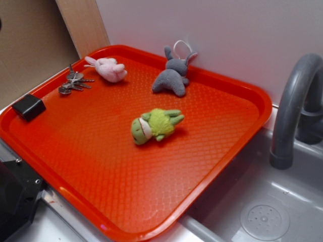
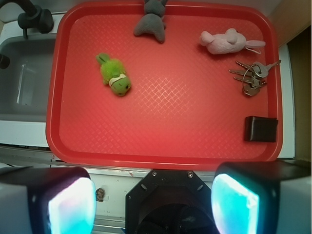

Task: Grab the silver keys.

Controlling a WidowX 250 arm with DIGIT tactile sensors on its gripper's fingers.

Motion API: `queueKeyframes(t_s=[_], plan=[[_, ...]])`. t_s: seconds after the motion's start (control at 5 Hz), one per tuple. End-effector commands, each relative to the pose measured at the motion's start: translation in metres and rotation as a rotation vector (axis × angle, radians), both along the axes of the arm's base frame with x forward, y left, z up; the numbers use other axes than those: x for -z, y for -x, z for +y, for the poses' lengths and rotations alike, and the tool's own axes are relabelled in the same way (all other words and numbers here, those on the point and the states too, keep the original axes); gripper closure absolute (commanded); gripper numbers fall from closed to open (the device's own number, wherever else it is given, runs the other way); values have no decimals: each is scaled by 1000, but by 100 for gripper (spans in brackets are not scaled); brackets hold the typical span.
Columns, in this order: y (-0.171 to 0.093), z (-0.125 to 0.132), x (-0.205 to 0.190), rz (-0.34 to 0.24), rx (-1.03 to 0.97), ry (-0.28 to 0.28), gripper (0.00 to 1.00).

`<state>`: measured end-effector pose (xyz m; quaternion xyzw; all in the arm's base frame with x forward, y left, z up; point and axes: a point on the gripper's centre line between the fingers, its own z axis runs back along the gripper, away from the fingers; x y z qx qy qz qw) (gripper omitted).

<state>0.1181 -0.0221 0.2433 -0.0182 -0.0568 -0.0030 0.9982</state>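
Task barely started: gripper (image 2: 153, 207) wide apart, grasping nothing, hovers high above near edge of red tray (image 2: 161, 158). Keys (image 2: 252, 78) untouched, lie flat at tray's right side in wrist view, between pink plush (image 2: 223, 42) and black box (image 2: 261, 128). Reach, descent, grasp all left. Keys thin grey metal, fanned on ring, low profile. Tray hard plastic, diamond-textured. Green plush (image 2: 114, 75), grey plush (image 2: 151, 24) soft, fuzzy, well apart from keys.
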Motion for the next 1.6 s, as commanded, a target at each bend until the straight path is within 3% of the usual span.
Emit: queueKeyframes(t_s=[0.0, 0.2, 0.4, 0.6, 0.8, 1.0, 1.2, 1.4], plan=[[0, 0, 0, 0, 0, 0, 0], [-34, 32, 27, -61, -96, -130, 0], [-52, 68, 48, -65, -151, -192, 0], [-59, 110, 65, -52, -192, -197, 0], [-68, 126, 86, -65, -165, -136, 0], [-74, 118, 105, -110, -130, -117, 0], [-78, 122, 121, -130, -248, -167, 0], [-71, 149, 125, -135, -357, -237, 0]])
